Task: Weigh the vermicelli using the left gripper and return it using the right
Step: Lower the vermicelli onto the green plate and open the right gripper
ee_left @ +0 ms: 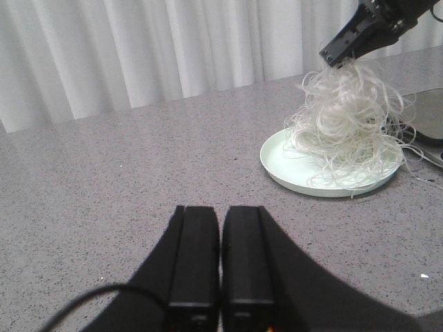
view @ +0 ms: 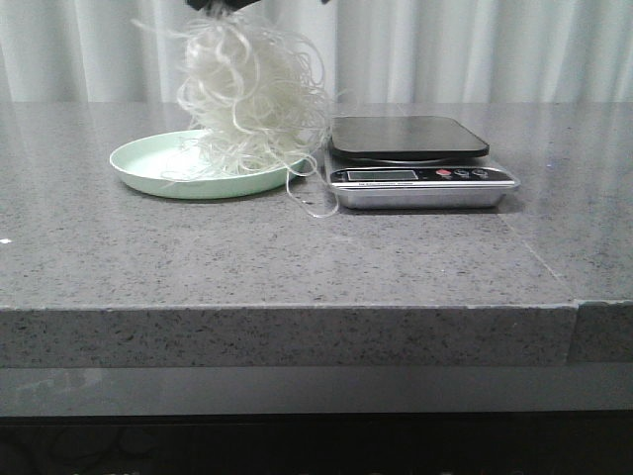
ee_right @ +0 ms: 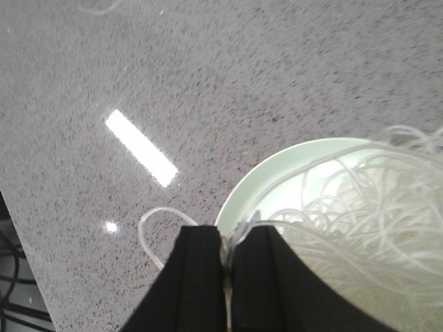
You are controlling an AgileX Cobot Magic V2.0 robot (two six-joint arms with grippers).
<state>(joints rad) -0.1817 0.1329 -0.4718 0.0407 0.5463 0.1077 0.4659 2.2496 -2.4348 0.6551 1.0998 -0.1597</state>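
Note:
The vermicelli (view: 252, 94), a fluffy heap of thin white curly strands, hangs over the pale green plate (view: 148, 166), its lower strands touching the plate. My right gripper (ee_right: 225, 238) is shut on strands at the heap's top; it shows at the top edge of the front view (view: 220, 6) and in the left wrist view (ee_left: 336, 55). The heap (ee_left: 349, 121) and plate (ee_left: 280, 162) also show in the left wrist view. My left gripper (ee_left: 220, 214) is shut and empty, low over the bare table, well to the left of the plate.
A kitchen scale (view: 415, 163) with a dark platform stands just right of the plate; a few strands trail onto the table in front of it. White curtains hang behind the grey speckled table (view: 297, 257). The table's front edge is close to the camera.

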